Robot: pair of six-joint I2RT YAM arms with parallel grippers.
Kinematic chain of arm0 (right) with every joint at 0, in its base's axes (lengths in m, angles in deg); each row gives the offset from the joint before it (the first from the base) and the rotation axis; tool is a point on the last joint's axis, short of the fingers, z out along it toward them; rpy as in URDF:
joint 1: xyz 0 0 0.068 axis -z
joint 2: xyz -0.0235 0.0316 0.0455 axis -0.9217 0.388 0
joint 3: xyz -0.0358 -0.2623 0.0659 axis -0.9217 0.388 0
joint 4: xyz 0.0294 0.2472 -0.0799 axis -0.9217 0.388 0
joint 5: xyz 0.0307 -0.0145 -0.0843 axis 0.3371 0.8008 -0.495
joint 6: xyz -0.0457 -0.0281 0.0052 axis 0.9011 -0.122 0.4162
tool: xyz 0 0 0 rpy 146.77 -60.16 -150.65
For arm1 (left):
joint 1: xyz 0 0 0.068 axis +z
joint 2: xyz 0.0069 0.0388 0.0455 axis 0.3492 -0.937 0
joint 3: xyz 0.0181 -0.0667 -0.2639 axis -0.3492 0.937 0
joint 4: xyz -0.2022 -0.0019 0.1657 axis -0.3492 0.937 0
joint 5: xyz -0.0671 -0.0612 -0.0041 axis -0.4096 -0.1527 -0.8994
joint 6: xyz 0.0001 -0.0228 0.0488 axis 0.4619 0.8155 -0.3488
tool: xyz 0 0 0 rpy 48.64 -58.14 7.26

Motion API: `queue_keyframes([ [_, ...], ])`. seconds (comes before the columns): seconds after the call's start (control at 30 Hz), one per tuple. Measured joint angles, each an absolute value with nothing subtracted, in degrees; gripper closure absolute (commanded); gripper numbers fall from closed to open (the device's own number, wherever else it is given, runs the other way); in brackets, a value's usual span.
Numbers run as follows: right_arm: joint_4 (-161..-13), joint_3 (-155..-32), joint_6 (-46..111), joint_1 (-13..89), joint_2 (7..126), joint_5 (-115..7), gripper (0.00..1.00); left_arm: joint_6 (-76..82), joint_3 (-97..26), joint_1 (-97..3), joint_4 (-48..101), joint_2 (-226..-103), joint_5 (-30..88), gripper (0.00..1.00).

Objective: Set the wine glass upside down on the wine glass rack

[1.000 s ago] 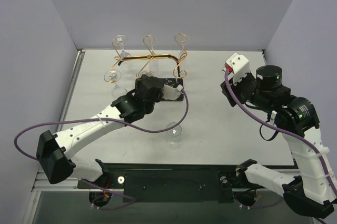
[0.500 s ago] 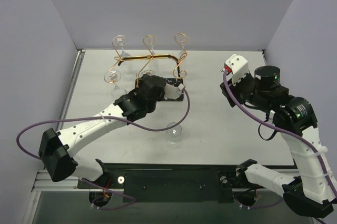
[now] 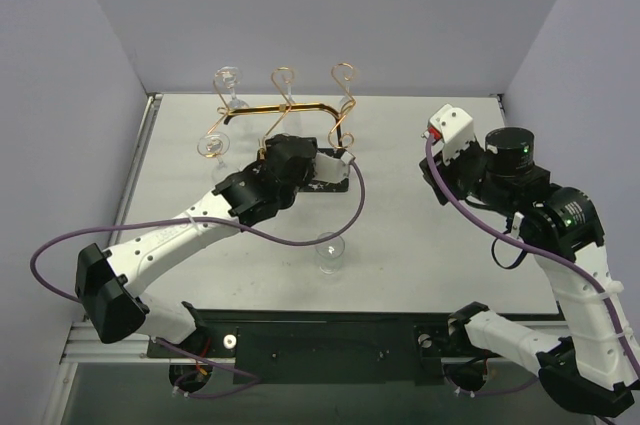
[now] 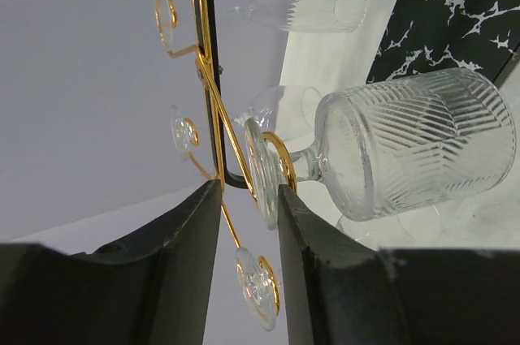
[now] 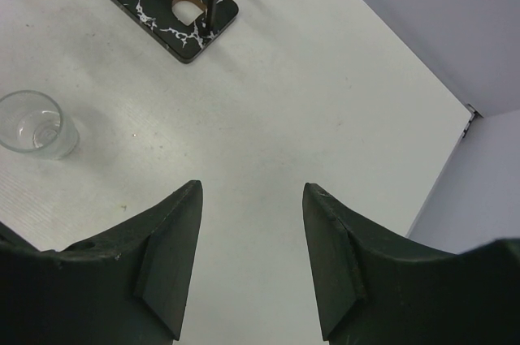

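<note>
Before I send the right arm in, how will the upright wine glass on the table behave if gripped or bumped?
The wine glass is clear and smooth-looking, so probably slippery and fragile under a hard squeeze. Standing upright on a small foot, it would likely tip from a sideways bump, then perhaps roll.

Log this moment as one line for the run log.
left gripper: open, flanking wine glass foot | wine glass: inverted, foot in rack loop | right gripper: open, empty | second glass: upright on table

a white tabletop lay between pale lavender walls, a metal rail along its left edge.
</note>
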State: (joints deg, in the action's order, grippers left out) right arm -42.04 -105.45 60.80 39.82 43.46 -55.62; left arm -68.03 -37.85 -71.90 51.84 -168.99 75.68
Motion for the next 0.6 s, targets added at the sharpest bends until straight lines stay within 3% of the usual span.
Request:
queue_keyframes([
  [0.3, -42.3, -102.0, 60.7, 39.9, 43.0, -55.5, 0.52, -62.8, -44.6, -71.9, 59.5, -169.0, 70.7, 0.26],
  [0.6, -42.3, -98.4, 58.9, 39.5, 44.1, -49.8, 0.48, -53.5, -55.2, -68.4, 69.0, -168.9, 57.3, 0.22],
])
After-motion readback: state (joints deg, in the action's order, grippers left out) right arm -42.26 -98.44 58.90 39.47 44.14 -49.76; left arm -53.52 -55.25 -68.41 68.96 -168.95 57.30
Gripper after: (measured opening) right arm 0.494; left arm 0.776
